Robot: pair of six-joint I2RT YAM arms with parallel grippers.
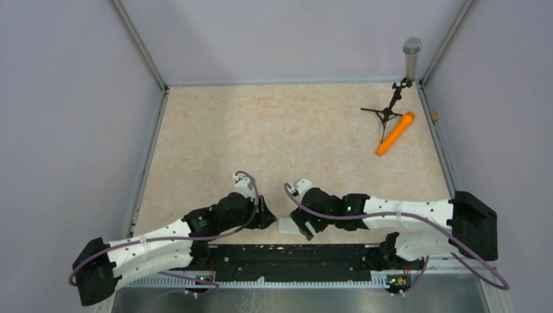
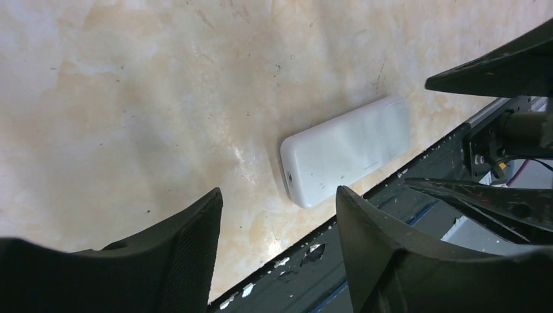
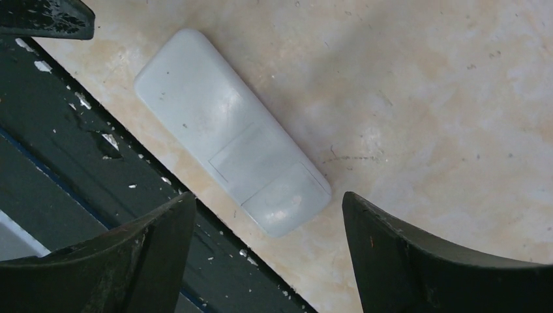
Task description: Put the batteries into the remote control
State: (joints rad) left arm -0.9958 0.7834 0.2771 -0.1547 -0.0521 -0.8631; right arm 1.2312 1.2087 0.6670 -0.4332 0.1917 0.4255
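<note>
The remote control [image 1: 286,226] lies face down at the table's near edge, its plain white back up, with the outline of the battery cover showing in the right wrist view [image 3: 229,132]. It lies between my two grippers. My left gripper [image 1: 265,212] is open and empty just left of it, the remote [image 2: 345,150] lying ahead of its fingers [image 2: 279,192]. My right gripper [image 1: 302,225] is open and empty just right of it, low over the remote's cover end [image 3: 269,197]. The batteries are not in view.
An orange microphone [image 1: 395,133] lies at the far right beside a small black tripod [image 1: 389,109] that holds a grey microphone [image 1: 411,55]. A black rail [image 1: 293,255] runs along the near edge right in front of the remote. Walls enclose the table on three sides.
</note>
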